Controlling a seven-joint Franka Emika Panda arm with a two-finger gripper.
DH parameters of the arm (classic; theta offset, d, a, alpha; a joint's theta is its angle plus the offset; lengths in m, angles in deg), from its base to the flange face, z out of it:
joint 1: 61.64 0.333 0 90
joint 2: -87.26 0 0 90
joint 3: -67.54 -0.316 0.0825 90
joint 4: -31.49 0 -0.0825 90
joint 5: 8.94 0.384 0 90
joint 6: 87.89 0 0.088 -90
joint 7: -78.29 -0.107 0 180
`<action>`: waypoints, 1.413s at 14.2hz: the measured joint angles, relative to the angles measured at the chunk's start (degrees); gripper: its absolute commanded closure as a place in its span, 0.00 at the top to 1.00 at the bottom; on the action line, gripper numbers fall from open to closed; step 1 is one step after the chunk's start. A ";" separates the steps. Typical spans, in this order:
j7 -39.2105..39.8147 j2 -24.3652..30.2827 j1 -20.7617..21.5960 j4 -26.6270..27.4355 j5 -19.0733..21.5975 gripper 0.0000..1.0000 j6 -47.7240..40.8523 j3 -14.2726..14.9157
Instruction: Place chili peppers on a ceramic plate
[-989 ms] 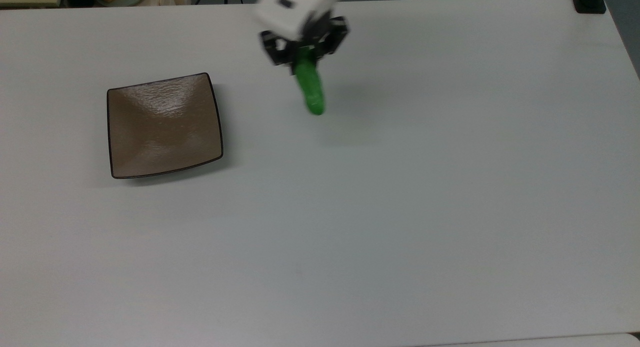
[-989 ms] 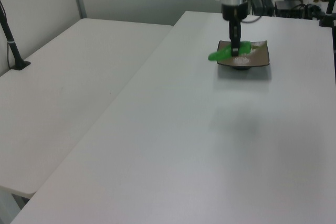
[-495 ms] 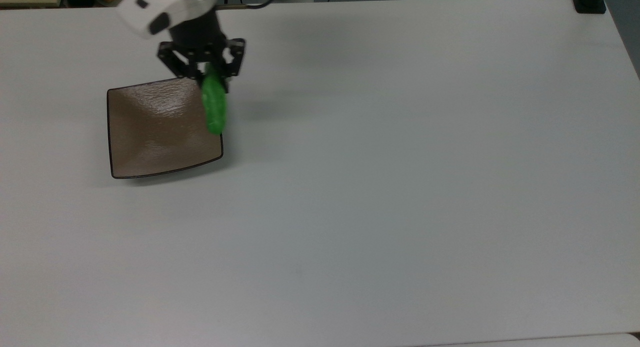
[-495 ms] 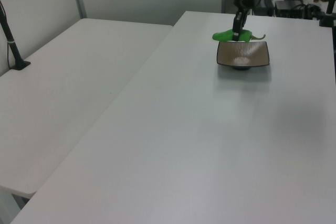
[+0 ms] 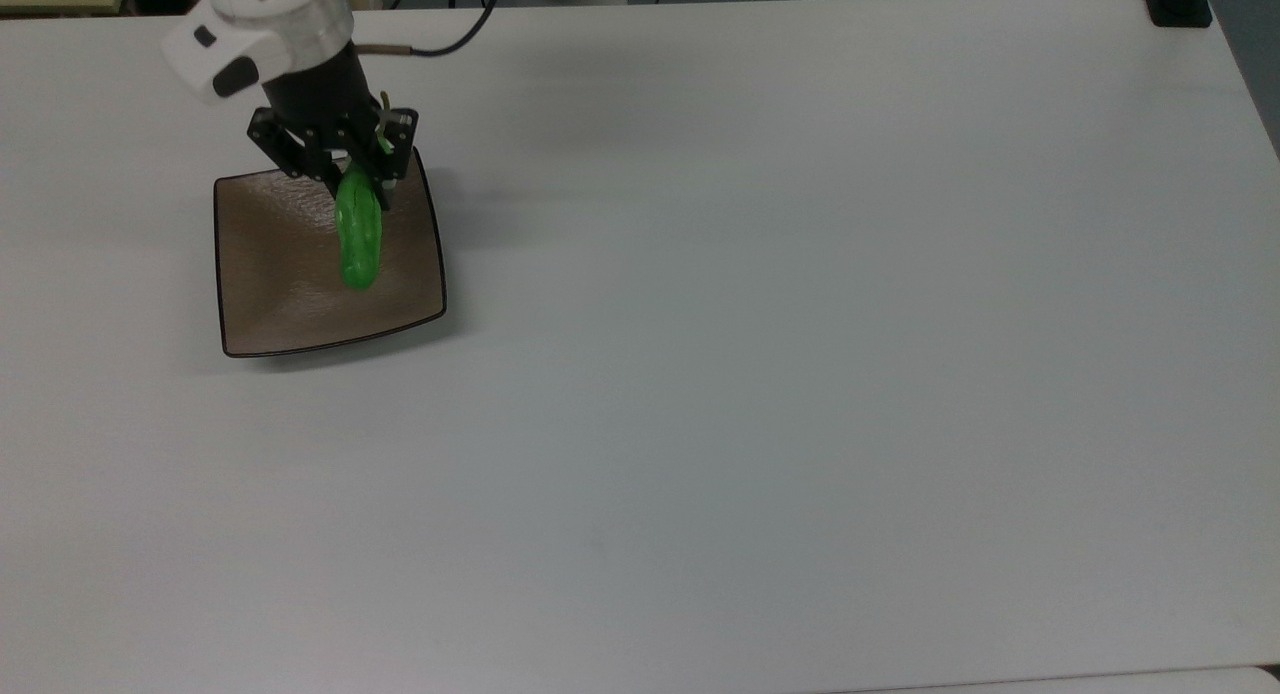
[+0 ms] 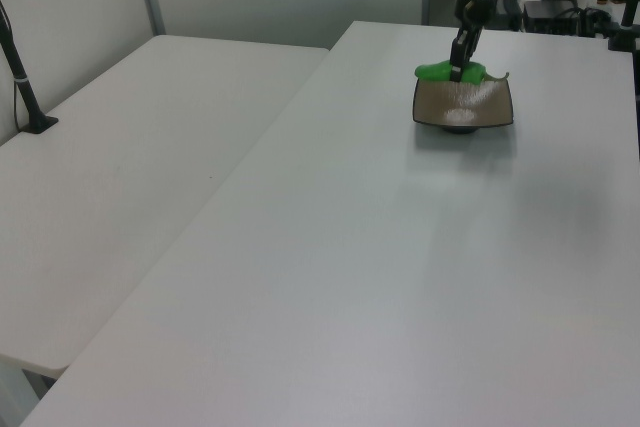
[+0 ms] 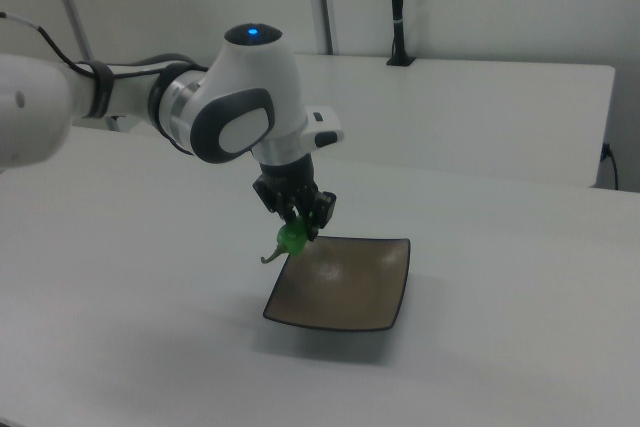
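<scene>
The green chili pepper (image 5: 358, 234) hangs over the square brown ceramic plate (image 5: 270, 284), held near its stem end by my gripper (image 5: 345, 169), which is shut on it. Its free tip points toward the plate's middle in the top view. In the left view the chili pepper (image 6: 436, 71) lies level just above the plate's (image 6: 470, 110) far edge under my gripper (image 6: 458, 71). In the right view my gripper (image 7: 298, 224) holds the chili pepper (image 7: 292, 238) above the plate's (image 7: 345, 287) left corner, with the curved stem sticking out to the right view's left.
The plate sits on a broad white table (image 5: 800, 374). A second white table (image 6: 120, 167) adjoins it on the left view's left. A black post base (image 5: 1180, 4) stands at the top view's upper right corner.
My gripper has carried the chili pepper leftward in the top view, from well to the right of the plate, past its right edge, to above the plate's upper middle.
</scene>
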 measured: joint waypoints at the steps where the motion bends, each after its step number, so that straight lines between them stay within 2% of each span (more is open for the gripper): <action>1: 0.00 -0.81 -0.18 0.00 0.13 1.00 0.36 -0.01; 10: 0.07 -1.47 -2.01 -1.18 0.17 1.00 1.13 -0.04; 12: 0.07 -0.84 -1.85 -2.02 0.21 1.00 -3.05 -0.57; 14: -0.18 1.25 -2.11 -3.00 0.46 1.00 -9.48 -2.86; 15: -1.11 2.55 -2.90 -3.30 0.59 1.00 -11.29 -4.94; 16: -3.34 4.88 -4.74 -3.60 0.61 1.00 -13.10 -9.09; 17: -4.88 6.25 -5.74 -3.70 0.61 1.00 -13.77 -11.53; 20: -9.67 8.66 -7.12 -4.75 0.42 1.00 -15.04 -16.54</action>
